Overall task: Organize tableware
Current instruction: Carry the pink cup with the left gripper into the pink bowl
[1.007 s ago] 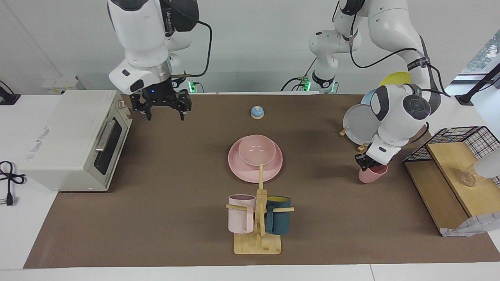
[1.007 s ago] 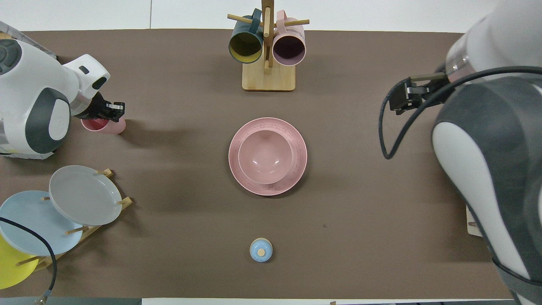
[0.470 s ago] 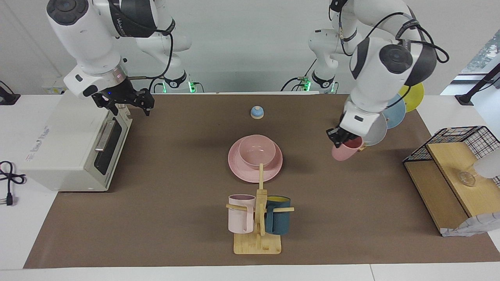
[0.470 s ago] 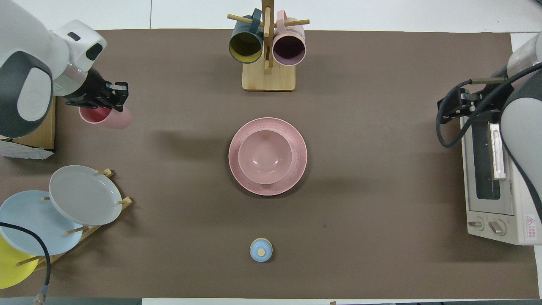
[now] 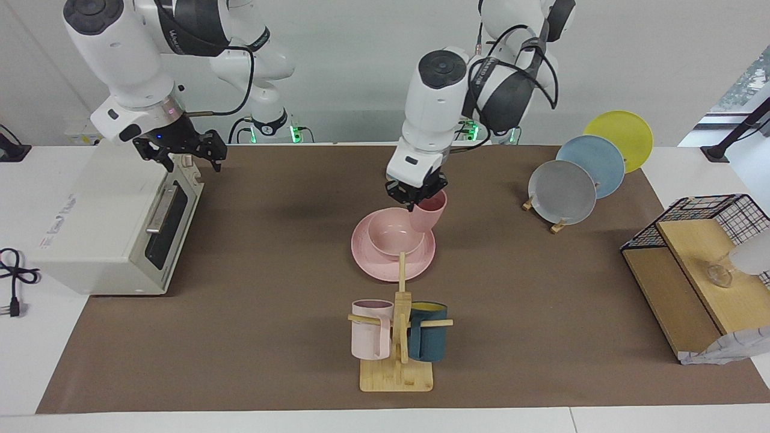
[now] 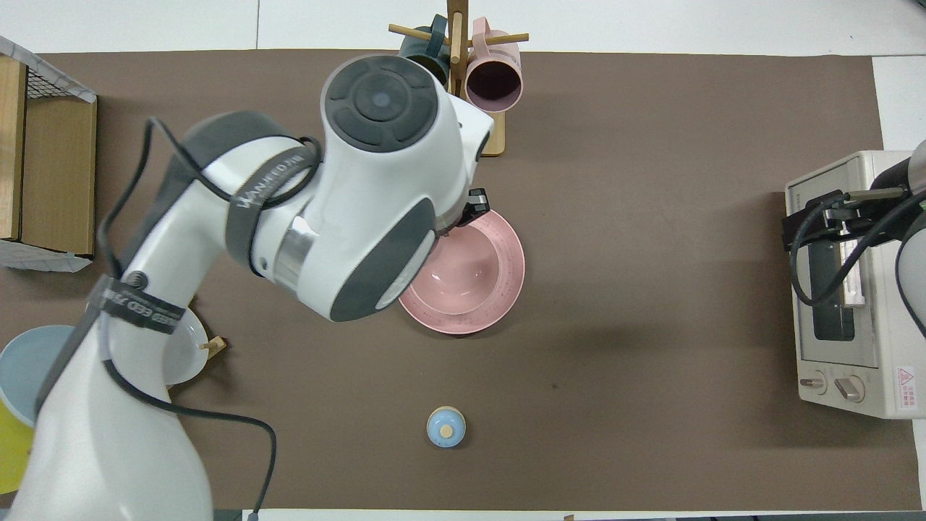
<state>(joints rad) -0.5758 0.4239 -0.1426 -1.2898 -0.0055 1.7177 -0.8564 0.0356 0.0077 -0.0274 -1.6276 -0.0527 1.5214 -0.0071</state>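
Facing view: left gripper (image 5: 415,195) clamps cup (image 5: 429,211), tilted, apparently over bowl (image 5: 394,236)

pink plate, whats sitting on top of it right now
The pink bowl sits on the pink plate. The left gripper holds the pink cup over them; overhead, the arm hides part of both.

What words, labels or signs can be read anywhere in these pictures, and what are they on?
Dark strap round the left arm: lettering, too blurred to read for sure.
Second dark strap lower on that arm: lettering, also too blurred.
Dark band on the right arm: white lettering, too small to read.
Toaster oven: a red triangle warning sticker with print too small to read.
Toaster oven's top: faint printing, unreadable.
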